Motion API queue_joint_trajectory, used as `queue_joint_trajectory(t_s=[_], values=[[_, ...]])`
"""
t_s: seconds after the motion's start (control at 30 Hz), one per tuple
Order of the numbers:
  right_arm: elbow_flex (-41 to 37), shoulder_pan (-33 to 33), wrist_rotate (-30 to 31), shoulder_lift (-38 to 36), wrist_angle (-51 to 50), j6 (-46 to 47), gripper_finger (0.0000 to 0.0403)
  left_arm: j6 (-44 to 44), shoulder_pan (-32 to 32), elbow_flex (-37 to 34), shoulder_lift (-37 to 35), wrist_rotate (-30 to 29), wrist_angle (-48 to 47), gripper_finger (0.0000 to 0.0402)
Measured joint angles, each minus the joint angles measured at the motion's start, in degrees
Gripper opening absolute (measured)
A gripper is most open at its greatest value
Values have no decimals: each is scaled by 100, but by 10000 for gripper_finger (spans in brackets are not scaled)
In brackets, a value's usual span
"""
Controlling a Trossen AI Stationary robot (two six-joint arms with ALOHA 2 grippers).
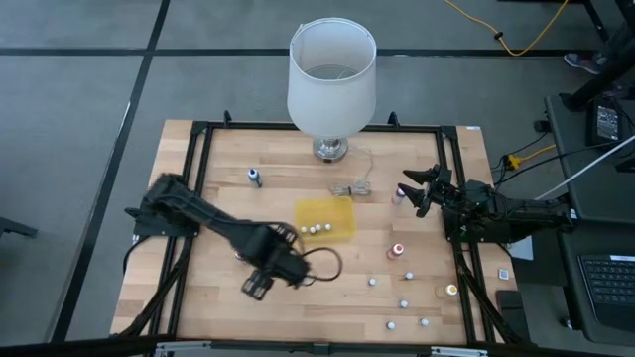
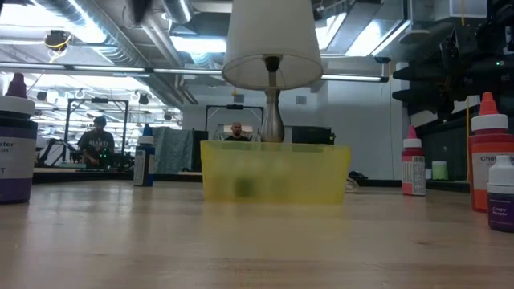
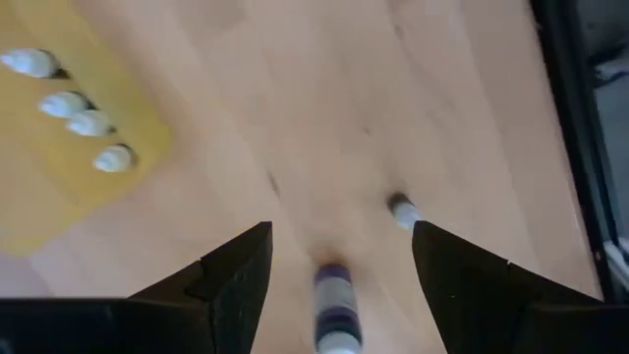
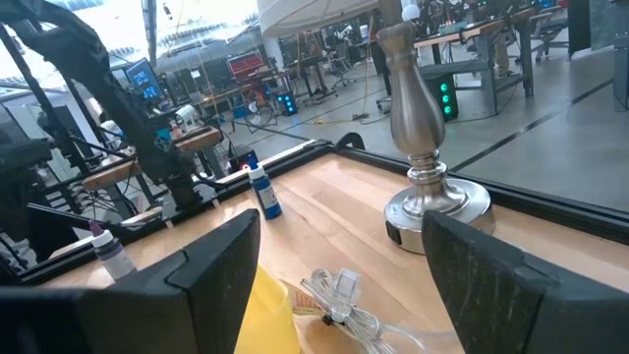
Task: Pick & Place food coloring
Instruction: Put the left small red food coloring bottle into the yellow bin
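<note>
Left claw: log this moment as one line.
left claw open over purple-banded bottle | four bottles in yellow tray | right claw open, waiting by lamp

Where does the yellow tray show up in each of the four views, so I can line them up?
High view: the yellow tray sits mid-table, just below the lamp.
Low view: tray centred, in front of the lamp's stem.
Left wrist view: a yellow corner at the picture's upper left, with four white-capped bottles in it.
Right wrist view: a yellow sliver at the bottom edge.
Shared landmark: the lamp, except in the left wrist view.

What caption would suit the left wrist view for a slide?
Left gripper, fingers open, above a purple-banded food coloring bottle on the wooden table; four white-capped bottles lie in the yellow tray.
</note>
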Motion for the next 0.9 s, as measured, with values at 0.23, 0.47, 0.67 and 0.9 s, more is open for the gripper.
queue_joint_trajectory(t_s=[0.23, 0.47, 0.67, 0.9], values=[[-1, 0, 0, 0, 2, 1, 283, 178, -693, -1474, -852, 4, 888, 239], [1, 0, 0, 0, 2, 1, 283, 308, -1135, -2380, -1136, -131, 1634, 239], [1, 1, 0, 0, 2, 1, 283, 310, -1199, -2839, -1095, -221, 2204, 238], [0, 0, 0, 0, 0, 1, 283, 323, -1199, -3385, -1094, -238, 2804, 237]])
